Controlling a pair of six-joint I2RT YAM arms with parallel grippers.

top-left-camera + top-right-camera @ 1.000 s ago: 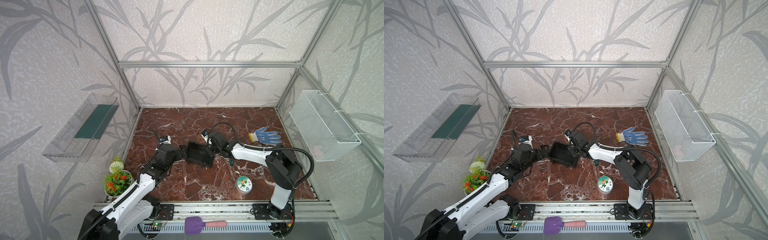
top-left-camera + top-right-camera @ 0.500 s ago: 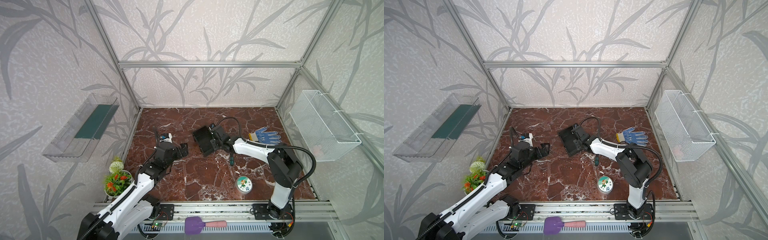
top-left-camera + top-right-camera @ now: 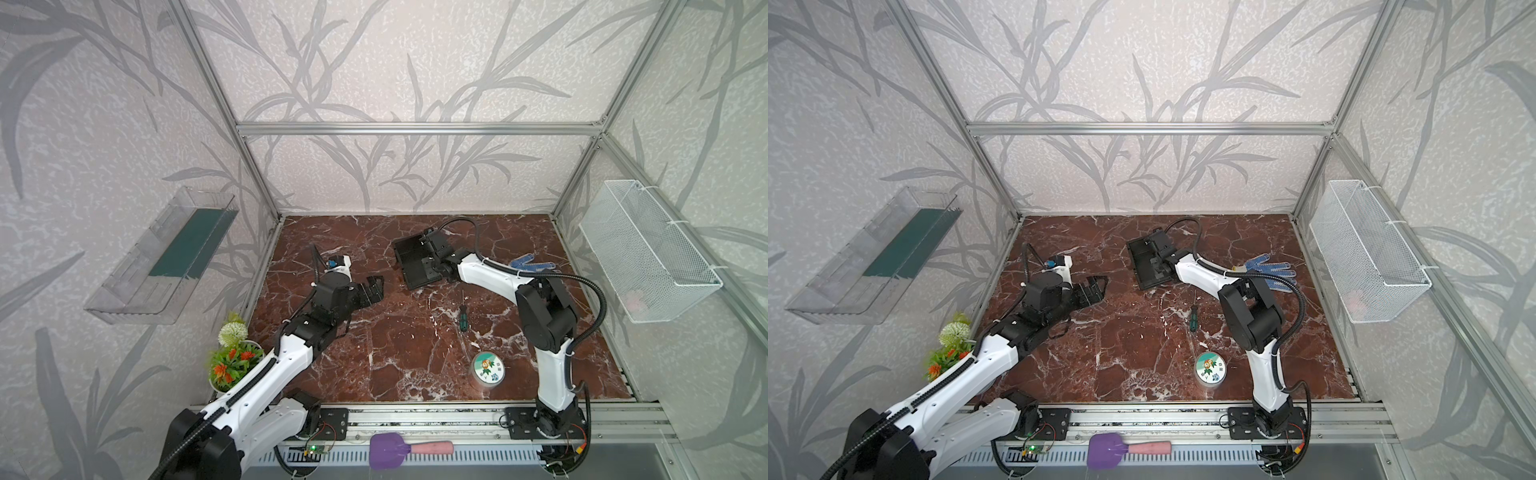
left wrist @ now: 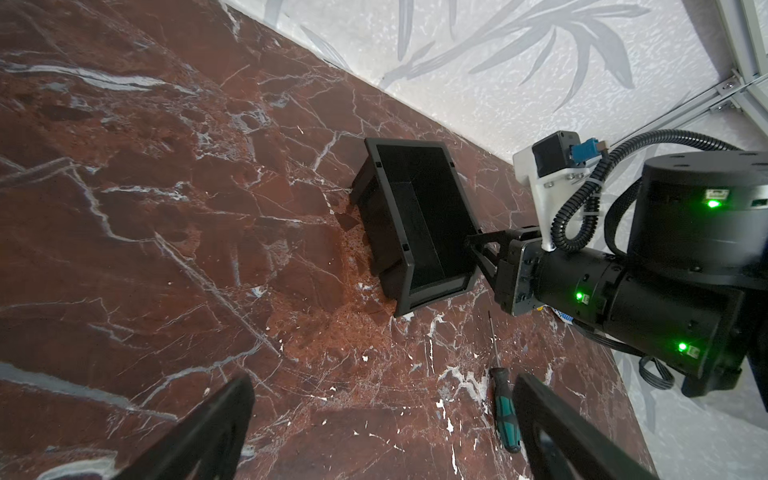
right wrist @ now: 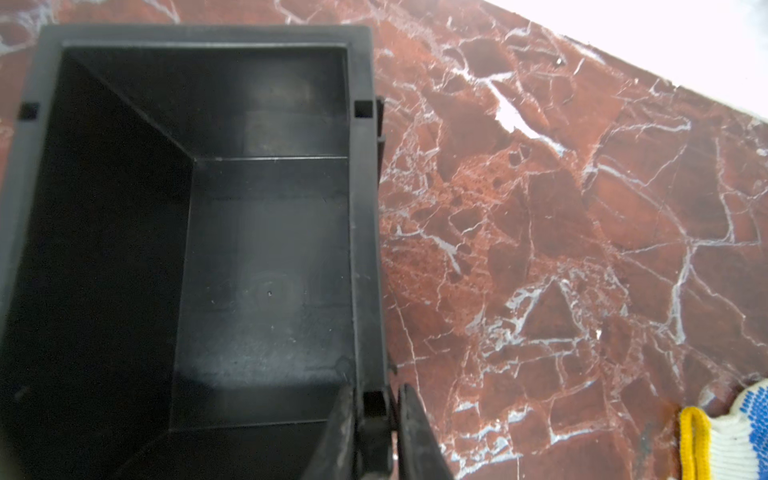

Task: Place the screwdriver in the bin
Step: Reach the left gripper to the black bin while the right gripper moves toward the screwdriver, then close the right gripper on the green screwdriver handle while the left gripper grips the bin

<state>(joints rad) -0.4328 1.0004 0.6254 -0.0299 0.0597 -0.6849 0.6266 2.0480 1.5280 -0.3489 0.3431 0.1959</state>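
I have my right gripper (image 5: pixel 374 399) clamped on the bin (image 5: pixel 360 208) at its rim; my left gripper (image 4: pixel 382 380) is spread apart, empty, to the left of the bin.

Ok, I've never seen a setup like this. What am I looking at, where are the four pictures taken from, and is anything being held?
Two white robot arms stand at the front edge of a marble-patterned table, each ending in a two-fingered gripper. Both top views look down on the whole cell from above. The other two pictures come from cameras on the arms' wrists. The right gripper is clamped on the rim of the black bin, which is empty inside. The left gripper is open and holds nothing. On the table lie the screwdriver, a blue-dotted glove and a round tin. The screwdriver is not yet in the bin.
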